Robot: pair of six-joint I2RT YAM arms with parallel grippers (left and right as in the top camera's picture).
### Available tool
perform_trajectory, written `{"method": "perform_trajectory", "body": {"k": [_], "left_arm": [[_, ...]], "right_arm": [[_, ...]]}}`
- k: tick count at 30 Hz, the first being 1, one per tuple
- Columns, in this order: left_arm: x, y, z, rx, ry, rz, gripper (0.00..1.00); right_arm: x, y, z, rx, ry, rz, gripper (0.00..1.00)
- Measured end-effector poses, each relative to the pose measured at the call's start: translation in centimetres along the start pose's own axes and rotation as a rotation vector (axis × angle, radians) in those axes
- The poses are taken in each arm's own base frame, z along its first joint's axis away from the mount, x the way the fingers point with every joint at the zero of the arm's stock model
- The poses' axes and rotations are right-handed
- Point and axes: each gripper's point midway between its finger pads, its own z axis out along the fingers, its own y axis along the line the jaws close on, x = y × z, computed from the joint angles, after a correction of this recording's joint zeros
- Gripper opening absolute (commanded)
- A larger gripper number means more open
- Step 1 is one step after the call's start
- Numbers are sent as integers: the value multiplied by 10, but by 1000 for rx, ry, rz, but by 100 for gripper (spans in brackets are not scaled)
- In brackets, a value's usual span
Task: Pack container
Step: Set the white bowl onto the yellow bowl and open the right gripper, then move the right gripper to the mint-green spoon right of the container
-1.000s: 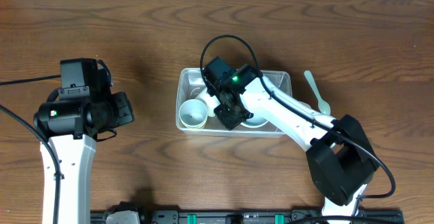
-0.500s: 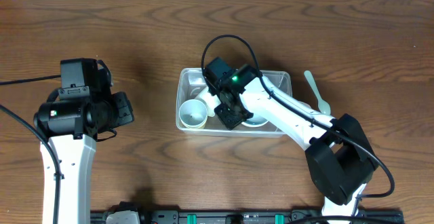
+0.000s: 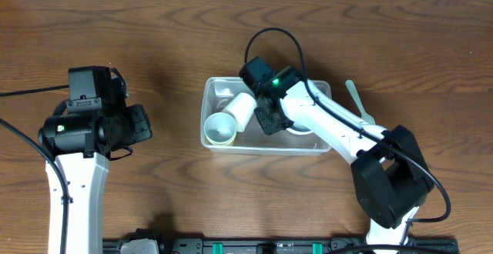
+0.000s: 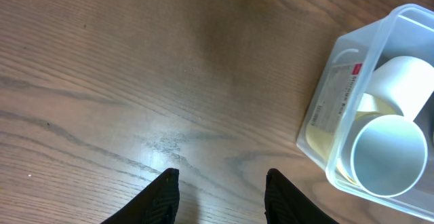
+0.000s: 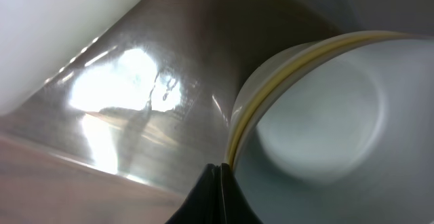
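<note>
Well, on the left side the left gripper hangs over the bare wood table. Its two fingers are apart and hold nothing.

Next comes the container, which sits in the middle of the table. A paper label with a small red mark is stuck on its end wall. The words on it are too small to read. Two white cups are in the left half, one upright and one on its side.

The right gripper is down inside the container. In the right wrist view its fingers are pressed together, and nothing shows between them. The tips are right at the rim of a white bowl with a thin yellow line.

I think the bowl could tip or slide if the gripper pulls sideways. The light container could get dragged too, and the cup on its side could roll.

A pale green spoon lies outside, just beside the right end. A swinging arm could knock it away.
</note>
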Motion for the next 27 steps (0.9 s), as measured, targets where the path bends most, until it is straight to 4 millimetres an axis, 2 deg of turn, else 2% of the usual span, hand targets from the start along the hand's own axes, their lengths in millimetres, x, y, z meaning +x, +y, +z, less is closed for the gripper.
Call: {"method": "perform_trajectory", "body": {"k": [9,14,15,16,17,18,19,21,22,23,25,27], "left_arm": [[0,0,0,0,0,0,42],[0,0,0,0,0,0,42],[0,0,0,0,0,0,42],[0,0,0,0,0,0,42],[0,0,0,0,0,0,42],[0,0,0,0,0,0,42],[0,0,0,0,0,0,42],[0,0,0,0,1,0,42],[1,0,0,-1,3,0,42],[1,0,0,-1,4,0,42],[2,1,0,-2,9,0,42],[3,1,0,-3,11,0,42]], "right_arm": [[-7,-21,3,10,-10,59,1],[-5,-23,2,12,-1,34,8],[-4,-23,1,10,2,31,11],[-3,-23,-2,7,1,29,26],[-3,-24,-7,4,-5,28,54],[-4,-25,-13,0,-18,28,77],[-7,-28,-24,-6,-44,39,83],[-15,-39,-52,-21,-117,74,84],[-21,-52,-76,-33,-184,111,84],[-24,-63,-91,-35,-223,139,84],[-24,-97,-128,-34,-316,230,84],[-12,-136,-157,-12,-374,332,84]]}}
